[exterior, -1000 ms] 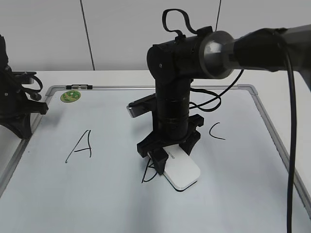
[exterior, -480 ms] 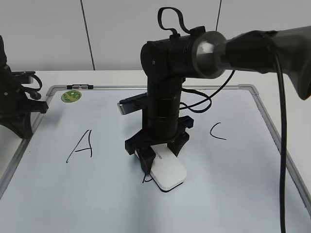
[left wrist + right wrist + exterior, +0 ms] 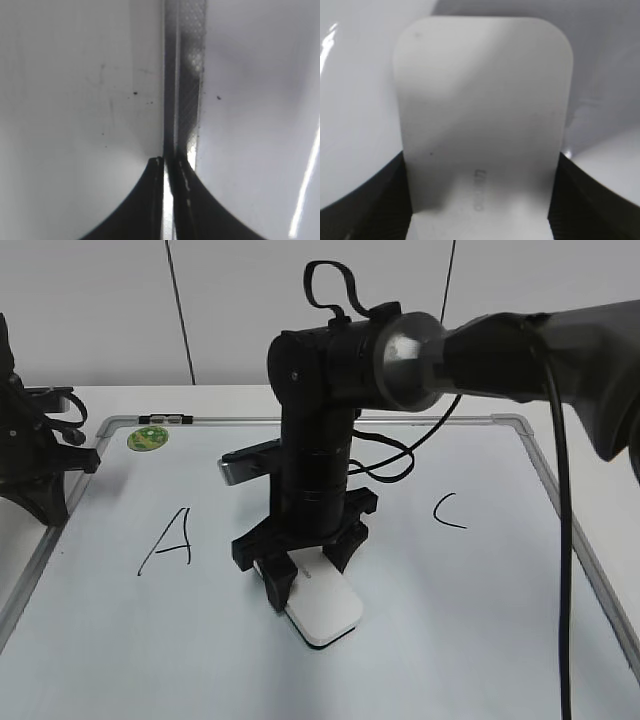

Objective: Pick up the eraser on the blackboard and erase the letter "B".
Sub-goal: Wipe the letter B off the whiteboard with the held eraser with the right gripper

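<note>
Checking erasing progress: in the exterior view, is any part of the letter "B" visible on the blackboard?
No: only "A" and "C" show on the blackboard, with the eraser in the right claw between them.

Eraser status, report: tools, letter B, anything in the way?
Right tool shut on eraser, flat on blackboard. Left tool shut, empty, at board edge. Letter "B" not visible. A, C intact. Nothing in the way.
</note>
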Robot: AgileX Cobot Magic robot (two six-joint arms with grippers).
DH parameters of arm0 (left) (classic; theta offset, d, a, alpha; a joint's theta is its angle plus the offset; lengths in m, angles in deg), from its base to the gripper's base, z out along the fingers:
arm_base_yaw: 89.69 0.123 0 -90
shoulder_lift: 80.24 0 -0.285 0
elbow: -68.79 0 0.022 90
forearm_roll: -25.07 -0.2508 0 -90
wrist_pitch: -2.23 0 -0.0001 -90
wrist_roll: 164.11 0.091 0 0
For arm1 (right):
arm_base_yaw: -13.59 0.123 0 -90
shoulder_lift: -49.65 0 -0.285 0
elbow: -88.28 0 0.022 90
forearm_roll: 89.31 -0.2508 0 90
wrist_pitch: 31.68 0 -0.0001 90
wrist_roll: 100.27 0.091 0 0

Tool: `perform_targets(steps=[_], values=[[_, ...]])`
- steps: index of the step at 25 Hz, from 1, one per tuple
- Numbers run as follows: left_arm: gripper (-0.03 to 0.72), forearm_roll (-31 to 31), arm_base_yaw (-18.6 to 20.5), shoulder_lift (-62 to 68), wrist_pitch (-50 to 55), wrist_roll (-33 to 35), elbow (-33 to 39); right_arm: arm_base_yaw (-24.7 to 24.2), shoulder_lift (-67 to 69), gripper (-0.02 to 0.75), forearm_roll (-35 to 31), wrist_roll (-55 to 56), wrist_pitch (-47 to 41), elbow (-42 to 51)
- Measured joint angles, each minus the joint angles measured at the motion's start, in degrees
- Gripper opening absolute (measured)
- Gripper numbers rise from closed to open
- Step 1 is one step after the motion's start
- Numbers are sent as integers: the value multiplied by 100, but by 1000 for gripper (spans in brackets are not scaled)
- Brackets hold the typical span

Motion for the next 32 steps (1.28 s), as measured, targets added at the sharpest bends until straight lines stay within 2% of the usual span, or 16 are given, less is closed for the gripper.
perform_targets(steps=[4, 12, 24, 32], values=[[16, 10, 0, 0, 0, 0, 0, 80, 0, 519, 105, 27, 0, -8], [15, 152, -21, 0, -61, 0, 0, 184, 0, 519, 1043, 773, 5, -8], [15, 142, -21, 3, -60, 0, 0, 162, 0, 519, 1123, 929, -6, -14], [15, 134, -21, 3, -60, 0, 0, -203, 0, 519, 1121, 1016, -6, -22]])
